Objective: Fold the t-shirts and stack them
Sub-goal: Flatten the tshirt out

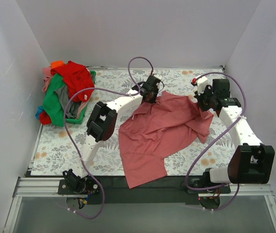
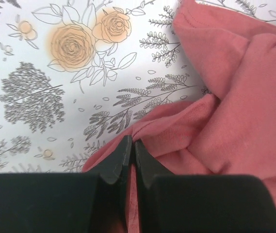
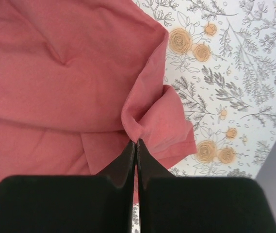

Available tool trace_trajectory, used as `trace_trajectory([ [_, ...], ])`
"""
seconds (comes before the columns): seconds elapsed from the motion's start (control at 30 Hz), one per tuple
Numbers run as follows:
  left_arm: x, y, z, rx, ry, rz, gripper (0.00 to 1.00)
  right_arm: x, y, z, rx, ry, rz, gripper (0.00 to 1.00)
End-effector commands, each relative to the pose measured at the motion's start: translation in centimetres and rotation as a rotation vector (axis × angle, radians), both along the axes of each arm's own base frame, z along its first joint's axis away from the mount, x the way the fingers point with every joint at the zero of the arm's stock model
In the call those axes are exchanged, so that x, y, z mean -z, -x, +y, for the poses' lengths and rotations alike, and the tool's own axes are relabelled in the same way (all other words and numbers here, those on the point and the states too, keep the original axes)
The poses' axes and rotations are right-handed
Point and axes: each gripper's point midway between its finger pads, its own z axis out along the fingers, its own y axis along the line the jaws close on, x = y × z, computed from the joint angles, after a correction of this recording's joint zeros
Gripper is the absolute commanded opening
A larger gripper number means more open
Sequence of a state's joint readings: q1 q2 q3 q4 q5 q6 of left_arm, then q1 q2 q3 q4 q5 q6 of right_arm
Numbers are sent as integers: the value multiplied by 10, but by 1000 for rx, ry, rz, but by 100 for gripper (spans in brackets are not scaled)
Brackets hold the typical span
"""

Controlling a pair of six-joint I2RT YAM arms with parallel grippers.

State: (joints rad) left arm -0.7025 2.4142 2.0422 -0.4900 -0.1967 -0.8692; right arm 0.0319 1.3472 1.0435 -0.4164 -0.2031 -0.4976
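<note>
A salmon-pink t-shirt (image 1: 157,133) lies spread and rumpled across the middle of the floral table cover, its lower end hanging over the near edge. My left gripper (image 1: 150,95) is at the shirt's far left corner and is shut on a pinch of its edge (image 2: 176,128). My right gripper (image 1: 204,104) is at the shirt's far right corner, shut on a bunched fold of the same shirt (image 3: 147,114). In both wrist views the jaws meet with pink fabric squeezed between them. The other t-shirts, red, green, orange and pink, sit in a pile (image 1: 66,92) at the far left.
The floral table cover (image 1: 60,145) spans the whole work surface. White walls enclose the table on three sides. A purple cable (image 1: 210,145) loops over the cover beside the right arm. A dark strip (image 1: 176,182) runs along the near edge.
</note>
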Motion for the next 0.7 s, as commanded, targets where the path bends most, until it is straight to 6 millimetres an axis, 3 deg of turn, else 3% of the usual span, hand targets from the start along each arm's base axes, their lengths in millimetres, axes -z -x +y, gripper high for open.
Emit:
trace_trajectory([
  [0.0, -132, -14, 13, -29, 99, -229, 0, -63, -17, -2, -38, 33, -146, 1],
  [0.1, -183, -7, 40, -49, 148, -309, 0, -92, -19, -6, -48, 69, -197, 1],
  [0.13, -192, -3, 48, -49, 157, -322, 0, -111, -20, -7, -48, 77, -228, 1],
  [0.17, -214, 5, 61, -52, 187, -352, 0, -123, -21, -9, -46, 88, -252, 1],
  [0.4, -289, 37, 113, -98, 275, -487, 0, -230, -28, -20, -40, 188, -467, 1],
  [0.43, -313, 47, 121, -102, 305, -529, 0, -241, -30, -22, -47, 213, -491, 1],
  [0.47, -328, 52, 127, -108, 324, -561, 0, -271, -27, -25, -34, 230, -550, 1],
  [0.57, -379, 74, 147, -133, 392, -667, 0, -315, -22, -31, -12, 263, -650, 1],
  [0.63, -410, 86, 162, -166, 429, -738, 0, -362, -10, -34, 22, 273, -761, 1],
  [0.67, -439, 101, 173, -176, 477, -804, 0, -377, -5, -39, 51, 280, -794, 1],
])
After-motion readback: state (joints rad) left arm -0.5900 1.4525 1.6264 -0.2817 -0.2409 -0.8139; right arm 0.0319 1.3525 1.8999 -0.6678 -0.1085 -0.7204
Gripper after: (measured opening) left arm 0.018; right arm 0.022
